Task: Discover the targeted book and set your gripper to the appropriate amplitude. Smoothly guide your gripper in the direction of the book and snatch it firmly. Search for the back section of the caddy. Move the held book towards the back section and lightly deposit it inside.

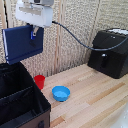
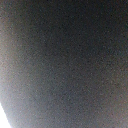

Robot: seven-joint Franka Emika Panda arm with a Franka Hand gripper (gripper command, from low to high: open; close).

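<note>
Light wood-plank table point(image 1: 95, 100), woven beige wall panels behind.
Gripper point(image 1: 34, 33) clamped on the navy hardcover book point(image 1: 21, 44), held above the black fabric caddy point(image 1: 20, 102); wrist view dark blur, probably the cover.

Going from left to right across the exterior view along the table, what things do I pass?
The caddy → red cup → blue bowl → black machine. The book, held up by the gripper, hangs above the caddy, so it is left out of the order.

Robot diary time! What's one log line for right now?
end effector: shut on book | book: lifted, above caddy | deposit: not yet
</note>
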